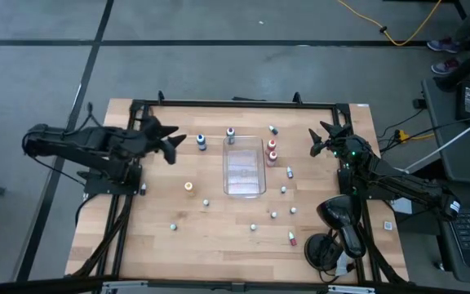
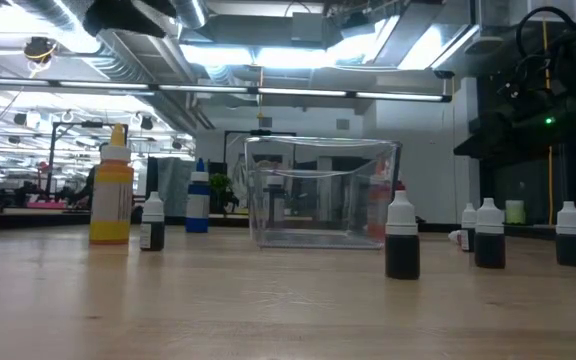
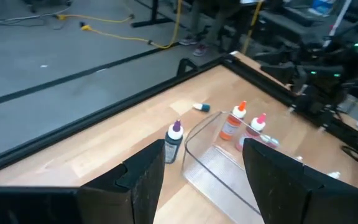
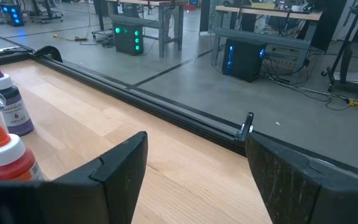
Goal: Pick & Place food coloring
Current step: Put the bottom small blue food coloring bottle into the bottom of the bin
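The left gripper [image 1: 172, 144] hangs above the table's far left part, fingers spread and empty, just left of a blue bottle [image 1: 201, 143]. The right gripper [image 1: 323, 140] waits over the far right edge, also spread with nothing between its fingers. The clear tray [image 1: 245, 189] sits mid-table; whether anything lies inside is hard to tell through its walls. A dark bottle [image 1: 230, 134] stands at its far end, an orange-red bottle [image 1: 272, 146] and a pink one [image 1: 271, 157] beside its right wall. A yellow-orange bottle [image 1: 188, 187] stands left of it. Smaller bottles scattered nearer show from above only as pale caps, colours unreadable, except one lying on its side with red showing
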Motion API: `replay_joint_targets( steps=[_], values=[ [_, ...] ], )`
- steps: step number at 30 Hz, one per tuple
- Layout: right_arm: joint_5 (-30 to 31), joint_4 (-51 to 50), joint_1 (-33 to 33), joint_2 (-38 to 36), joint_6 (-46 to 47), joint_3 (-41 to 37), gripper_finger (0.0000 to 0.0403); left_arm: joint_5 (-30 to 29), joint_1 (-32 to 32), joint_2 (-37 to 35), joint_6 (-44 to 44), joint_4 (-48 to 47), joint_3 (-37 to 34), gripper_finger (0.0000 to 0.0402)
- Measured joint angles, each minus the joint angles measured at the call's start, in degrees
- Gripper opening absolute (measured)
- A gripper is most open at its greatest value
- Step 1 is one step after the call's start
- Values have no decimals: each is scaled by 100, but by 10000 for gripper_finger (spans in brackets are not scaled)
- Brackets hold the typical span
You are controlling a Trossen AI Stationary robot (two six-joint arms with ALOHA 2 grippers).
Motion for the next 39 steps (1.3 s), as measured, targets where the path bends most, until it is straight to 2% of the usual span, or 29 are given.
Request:
replay_joint_targets(
  steps=[8, 14, 21, 31, 39],
  values=[
    [-2, 1, 1, -2, 1, -1, 273, -226, -18, 1073, -1093, -173, 480, 210],
    [-1, 1, 0, -2, 0, -1, 273, 60, -274, 1793, -2155, -472, 789, 210],
    [0, 1, 2, -2, 2, 0, 273, 148, -742, 2513, -2992, -769, 1258, 210],
    [-2, 2, 2, -2, 1, 0, 273, 741, -1493, 3303, -4156, -2216, 2300, 209],
    [0, 0, 2, -2, 2, 0, 273, 1537, -2248, 3603, -5199, -3034, 2521, 193]
  ],
)
